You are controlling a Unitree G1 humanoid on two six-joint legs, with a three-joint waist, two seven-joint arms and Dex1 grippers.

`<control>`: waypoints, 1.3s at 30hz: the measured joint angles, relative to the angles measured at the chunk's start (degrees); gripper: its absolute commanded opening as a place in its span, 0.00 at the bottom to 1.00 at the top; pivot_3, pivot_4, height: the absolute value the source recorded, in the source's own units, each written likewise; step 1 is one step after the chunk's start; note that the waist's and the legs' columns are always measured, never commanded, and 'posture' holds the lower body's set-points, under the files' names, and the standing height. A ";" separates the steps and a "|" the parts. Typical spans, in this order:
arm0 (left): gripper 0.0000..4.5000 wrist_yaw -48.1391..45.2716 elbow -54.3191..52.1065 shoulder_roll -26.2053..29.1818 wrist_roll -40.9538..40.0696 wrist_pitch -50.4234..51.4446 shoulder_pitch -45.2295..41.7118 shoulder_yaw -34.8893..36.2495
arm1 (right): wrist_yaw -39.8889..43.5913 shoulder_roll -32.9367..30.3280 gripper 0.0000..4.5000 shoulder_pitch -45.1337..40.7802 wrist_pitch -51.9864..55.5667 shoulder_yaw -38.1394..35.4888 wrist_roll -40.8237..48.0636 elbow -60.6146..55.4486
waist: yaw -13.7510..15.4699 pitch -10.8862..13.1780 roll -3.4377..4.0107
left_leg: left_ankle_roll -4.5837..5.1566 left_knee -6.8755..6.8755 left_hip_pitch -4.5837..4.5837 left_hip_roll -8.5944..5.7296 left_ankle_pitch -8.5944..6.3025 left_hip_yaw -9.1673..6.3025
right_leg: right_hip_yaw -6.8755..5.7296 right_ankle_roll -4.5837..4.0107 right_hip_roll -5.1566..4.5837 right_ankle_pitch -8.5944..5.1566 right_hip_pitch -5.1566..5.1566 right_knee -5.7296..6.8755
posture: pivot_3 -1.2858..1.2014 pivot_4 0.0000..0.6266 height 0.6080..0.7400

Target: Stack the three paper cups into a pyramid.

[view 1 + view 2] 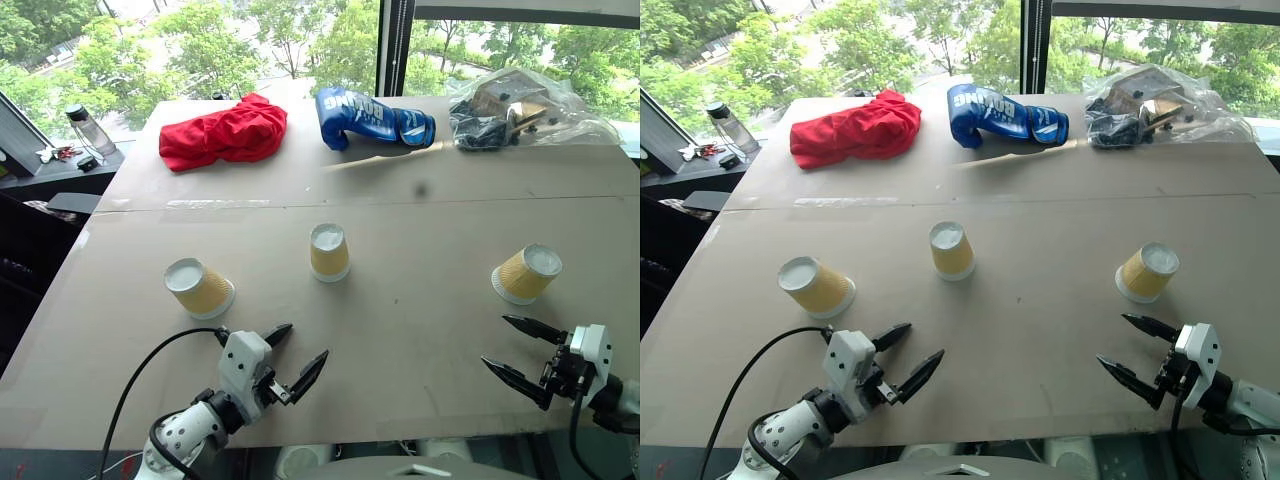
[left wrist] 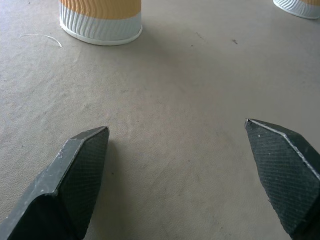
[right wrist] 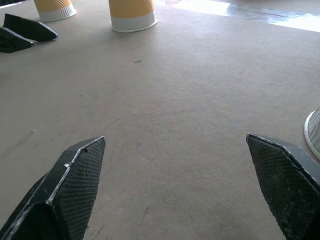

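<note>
Three paper cups (image 1: pixel 329 252) well apart, cardboard-topped table (image 1: pixel 400 320) – window (image 1: pixel 250 40) behind

Matt paper, cloth and plastic on a dull board desk

The desk (image 1: pixel 400 330) is matt tan board, faintly rough. The three paper cups (image 1: pixel 329 252) have ribbed yellow-tan paper sides and smooth white bases. Far left lies a soft red cloth (image 1: pixel 222 133); beside it a glossy blue boxing glove (image 1: pixel 372 118); far right, crinkled clear plastic wrap (image 1: pixel 530 108). Each end effector's fingers (image 2: pixel 75 175) look like matt black plastic with cross-hatched pads.
</note>
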 measured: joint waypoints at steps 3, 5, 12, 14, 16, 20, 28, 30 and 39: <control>1.00 0.69 -0.87 0.06 0.02 1.01 0.02 -0.02 | -0.06 -0.03 0.99 0.07 0.01 0.00 -0.23 0.00 | 0.01 0.02 -0.04 | 0.00 0.00 0.00 0.00 0.00 0.00 | 0.00 0.00 0.00 0.00 0.00 0.00 | 0.52 0.24 0.98; 1.00 1.12 -1.45 0.42 0.02 1.68 0.02 0.07 | 0.20 -0.19 0.99 -0.23 -0.01 0.00 -0.40 0.50 | -0.04 0.08 -0.12 | 0.00 0.00 0.00 0.00 0.00 0.00 | -0.01 0.00 0.01 0.00 0.00 0.00 | 0.52 0.24 0.98; 1.00 1.86 -2.04 0.64 0.03 1.71 0.58 0.47 | 1.16 -0.46 0.99 -1.55 -0.09 0.01 -0.98 2.40 | -0.14 0.20 -0.30 | 0.00 0.00 -0.02 0.00 0.00 0.00 | 0.00 0.00 0.02 0.00 -0.01 -0.01 | 0.52 0.24 0.98; 1.00 2.42 -3.47 0.65 0.03 2.14 1.11 0.47 | 1.52 -0.46 0.99 -2.41 -0.18 0.18 -1.38 3.38 | -0.13 0.27 -0.37 | 0.00 0.00 -0.03 0.00 0.00 0.00 | 0.00 -0.01 0.01 0.00 -0.01 -0.01 | 0.52 0.24 0.98; 1.00 2.61 -4.01 0.69 0.01 2.48 1.14 0.49 | 1.66 -0.45 0.99 -2.93 -0.24 0.41 -1.50 3.58 | -0.14 0.27 -0.37 | 0.00 0.00 -0.02 0.00 0.00 -0.01 | 0.00 -0.01 0.01 0.00 0.00 -0.01 | 0.52 0.24 0.98; 1.00 1.82 -4.41 1.39 -0.57 2.30 1.80 1.45 | 2.07 -0.45 0.99 -3.18 -0.49 0.95 -1.67 3.77 | -0.13 0.28 -0.37 | 0.00 0.00 -0.03 0.00 0.00 -0.01 | -0.01 -0.01 0.01 0.00 -0.01 -0.01 | 0.52 0.24 0.98; 1.00 -2.89 -3.91 2.75 -3.14 -0.90 3.08 3.06 | 2.43 -0.45 0.99 -3.26 -0.18 1.78 -1.72 3.76 | -0.16 0.32 -0.40 | 0.00 0.00 -0.03 0.00 0.00 -0.01 | -0.01 -0.01 0.01 0.01 -0.01 -0.04 | 0.52 0.24 0.98; 1.00 -4.14 -3.42 3.21 -4.49 -1.11 3.84 4.45 | 2.03 -0.42 0.99 -4.20 0.36 2.65 -2.09 3.75 | -0.29 0.36 -0.36 | 0.00 0.00 -0.03 0.01 0.00 -0.01 | -0.01 -0.02 0.02 0.01 -0.01 -0.04 | 0.52 0.24 0.98; 1.00 -11.26 -2.09 6.58 -11.74 -1.53 2.96 11.76 | -0.56 1.37 0.99 -11.24 1.74 6.00 -3.34 3.78 | 0.25 0.44 -0.43 | 0.00 0.00 -0.09 0.00 0.00 -0.05 | -0.11 -0.02 0.05 0.01 -0.01 -0.09 | 0.52 0.24 0.98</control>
